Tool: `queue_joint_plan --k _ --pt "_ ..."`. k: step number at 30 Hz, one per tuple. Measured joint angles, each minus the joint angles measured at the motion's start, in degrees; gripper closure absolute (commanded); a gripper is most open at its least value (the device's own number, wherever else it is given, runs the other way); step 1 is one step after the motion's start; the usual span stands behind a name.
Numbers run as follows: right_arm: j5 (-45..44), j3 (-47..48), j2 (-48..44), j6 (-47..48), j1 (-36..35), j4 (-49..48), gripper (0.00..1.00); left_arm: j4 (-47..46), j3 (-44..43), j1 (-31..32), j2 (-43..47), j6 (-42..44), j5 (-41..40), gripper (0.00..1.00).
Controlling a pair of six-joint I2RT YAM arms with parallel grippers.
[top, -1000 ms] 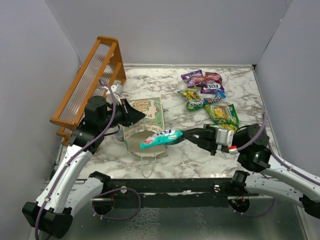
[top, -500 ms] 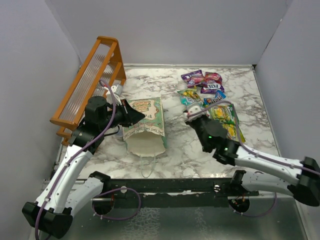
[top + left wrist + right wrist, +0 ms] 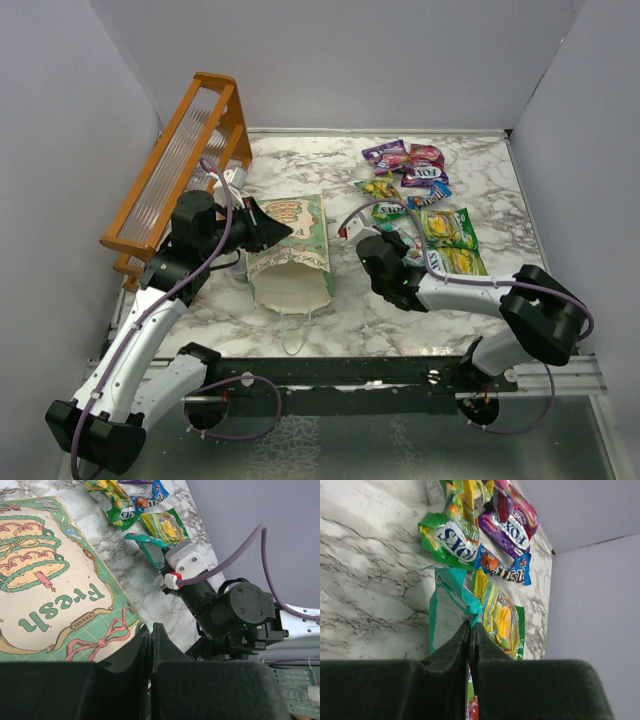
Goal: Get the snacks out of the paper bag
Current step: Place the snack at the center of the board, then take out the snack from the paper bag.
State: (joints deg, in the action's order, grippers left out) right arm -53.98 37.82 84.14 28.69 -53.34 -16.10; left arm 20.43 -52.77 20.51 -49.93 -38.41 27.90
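One mint-green paper bag (image 3: 292, 240) was held up with its mouth open, left of table centre, picture side up, "Fresh" printed under a cake drawing. Its long axis ran far-to-near, with the cream mouth facing the arm bases. My left gripper (image 3: 150, 632) pinched its edge. Further right, my right gripper (image 3: 470, 626) was clamped on a teal packet (image 3: 447, 611), beside snacks (image 3: 420, 185) marked "FOX'S".

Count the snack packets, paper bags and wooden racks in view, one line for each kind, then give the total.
Snack packets: 8, one of them teal and pinched in the right gripper
Paper bag: 1
Orange wooden rack: 1
Total: 10
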Motion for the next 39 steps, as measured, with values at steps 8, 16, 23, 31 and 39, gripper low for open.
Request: queue_joint_plan --k 8,16,23,31,39 --pt "9.66 1.42 -2.14 -6.05 1.92 6.40 0.30 -1.29 0.11 -0.02 -0.02 -0.72 1.01 1.00" --pt "26.93 5.99 -14.23 -12.81 1.92 12.59 0.24 -1.99 0.17 0.00 -0.13 -0.87 1.29 1.00" --pt "42.14 5.79 -23.61 -14.58 1.92 13.25 0.26 -3.15 1.31 0.00 -0.31 -1.14 1.31 1.00" --pt "77.09 -2.03 -28.89 -10.71 -0.66 18.12 0.20 -3.19 1.68 0.00 -0.46 -1.33 1.36 1.00" --pt "88.06 -0.20 -30.34 -1.42 -8.92 18.16 0.23 -3.19 1.68 0.00 -0.46 -1.33 1.36 1.00"
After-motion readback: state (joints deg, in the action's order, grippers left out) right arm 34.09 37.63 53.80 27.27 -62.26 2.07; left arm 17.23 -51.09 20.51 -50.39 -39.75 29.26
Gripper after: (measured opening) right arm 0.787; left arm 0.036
